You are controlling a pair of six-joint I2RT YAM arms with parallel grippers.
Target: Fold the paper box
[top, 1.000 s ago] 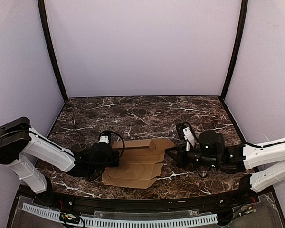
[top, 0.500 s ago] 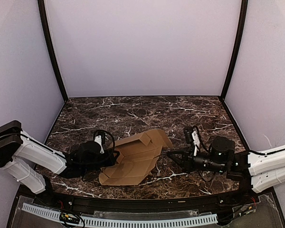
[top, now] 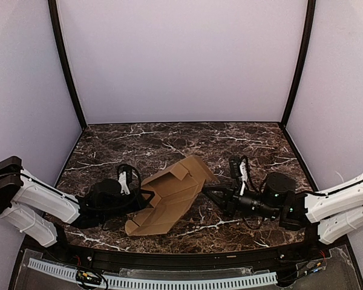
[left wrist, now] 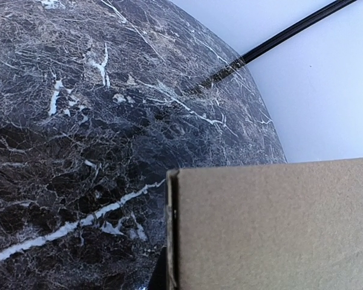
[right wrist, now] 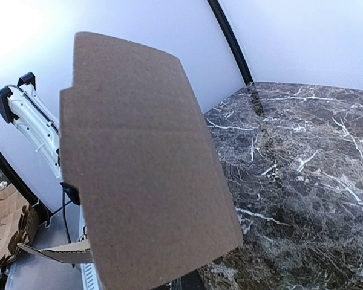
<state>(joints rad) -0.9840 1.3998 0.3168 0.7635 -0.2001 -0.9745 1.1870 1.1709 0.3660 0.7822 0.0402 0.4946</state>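
The paper box (top: 169, 196), flat on the table (top: 169, 142) a second ago, now stands tilted at centre frame, far flap raised and near edge low (folding has begun, I judge). The left gripper (top: 144, 198) and right gripper (top: 209, 194) meet its opposite edges, and both claws are shut. The sheet is matte brown, creased and notched; the marble is glossy, dark and white-veined.

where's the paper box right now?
Top external view: the paper box is front-centre on the marble table, partly tilted up, between the left gripper at its left side and the right gripper at its right side.
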